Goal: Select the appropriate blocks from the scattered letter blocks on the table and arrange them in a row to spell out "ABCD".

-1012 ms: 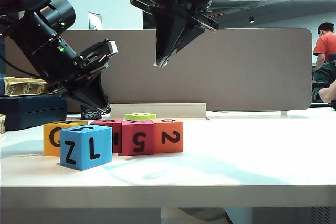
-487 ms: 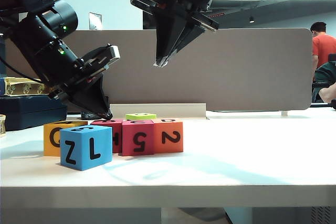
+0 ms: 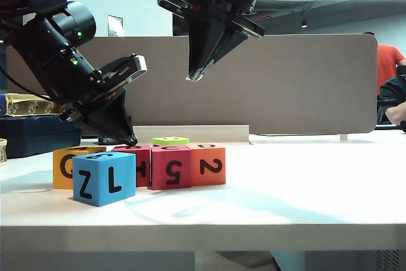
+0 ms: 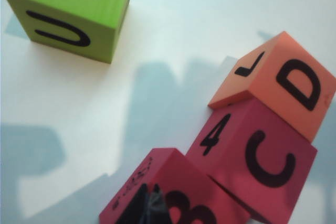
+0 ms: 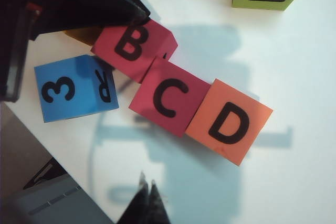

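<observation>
left gripper jaws closed, tip on red block; right gripper closed, raised above row

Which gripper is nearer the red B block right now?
Left. The left gripper, shut, has its tip down at the red B block's top edge. The right gripper, also shut, hangs well above the row, over toward the C block.
</observation>
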Robot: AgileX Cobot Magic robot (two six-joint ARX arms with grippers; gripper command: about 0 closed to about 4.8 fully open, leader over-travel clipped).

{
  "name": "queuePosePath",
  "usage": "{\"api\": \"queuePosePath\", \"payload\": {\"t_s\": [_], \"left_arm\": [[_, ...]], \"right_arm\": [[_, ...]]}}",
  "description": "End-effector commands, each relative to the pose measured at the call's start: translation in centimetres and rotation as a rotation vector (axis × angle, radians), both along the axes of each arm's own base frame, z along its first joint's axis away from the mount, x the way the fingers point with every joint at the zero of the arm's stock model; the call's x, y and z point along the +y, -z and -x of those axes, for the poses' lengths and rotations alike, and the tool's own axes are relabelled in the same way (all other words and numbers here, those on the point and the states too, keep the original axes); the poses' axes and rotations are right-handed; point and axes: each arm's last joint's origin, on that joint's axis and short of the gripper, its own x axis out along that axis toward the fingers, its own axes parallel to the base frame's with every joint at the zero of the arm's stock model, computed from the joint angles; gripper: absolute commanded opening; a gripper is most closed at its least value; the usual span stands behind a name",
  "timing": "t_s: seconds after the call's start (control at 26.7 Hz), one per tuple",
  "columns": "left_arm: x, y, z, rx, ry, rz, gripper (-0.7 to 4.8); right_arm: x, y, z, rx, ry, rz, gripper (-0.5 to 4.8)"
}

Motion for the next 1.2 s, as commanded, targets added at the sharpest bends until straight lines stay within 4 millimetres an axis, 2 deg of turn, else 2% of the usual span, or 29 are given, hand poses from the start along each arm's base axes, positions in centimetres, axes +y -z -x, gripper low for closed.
{"api": "queuePosePath", "payload": {"t_s": [0.04, 0.41, 0.67, 1.05, 1.2], "left_arm": [[0.1, 0.1, 0.3, 0.029, 0.010, -0.013, -0.06], [0.0, -0.9, -0.2, -0.062, -0.004, -0.001, -0.06], [-0.2, -2.4, -0.8, -0.094, -0.022, 0.012, -0.06], [-0.1, -0.4, -1.3, -0.050, -0.030, -0.057, -0.06], [-0.1, -0.2, -1.1, -0.020, -0.019, -0.057, -0.06]], "right_arm": [[0.0, -0.4, 0.1, -0.013, 0.001, -0.009, -0.04], [0.0, -0.4, 0.1, -0.014, 0.001, -0.009, -0.04], [0.0, -0.4, 0.0, -0.021, 0.002, -0.016, -0.04], [0.0, -0.5, -0.1, -0.035, 0.010, -0.008, -0.04], [0.0, -0.5, -0.1, -0.035, 0.010, -0.008, -0.04]]}}
